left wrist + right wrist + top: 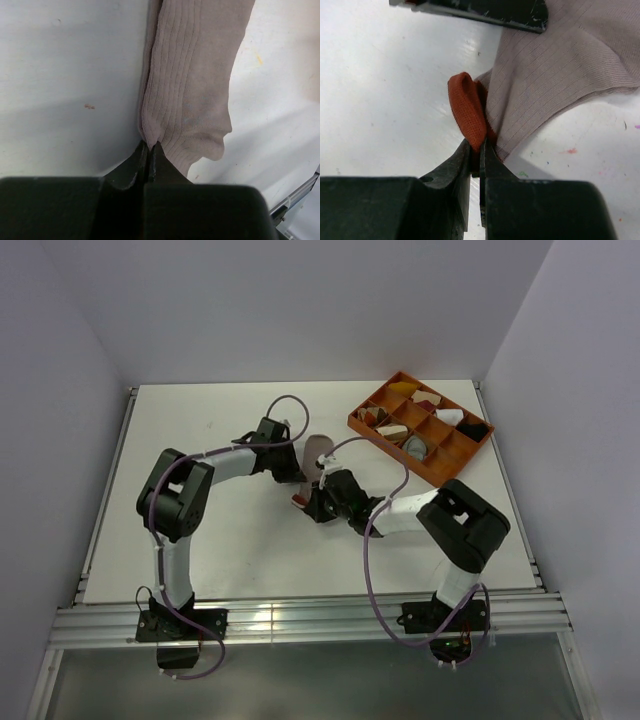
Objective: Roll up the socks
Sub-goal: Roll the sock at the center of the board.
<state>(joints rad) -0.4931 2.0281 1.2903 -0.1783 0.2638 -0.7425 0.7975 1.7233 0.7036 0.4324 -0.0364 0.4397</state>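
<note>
You'll likely roll best by turning the red end over onto the tan knit in small, even moves while holding the other edge taut, so the roll starts tight and straight. Your left pincer (150, 147) is clamped shut on a fold at the edge of the sock (190, 90), and your right pincer (479, 145) is closed on its red end. The sock lies mid-worktop (200, 440), directly between the two pincers.
</note>
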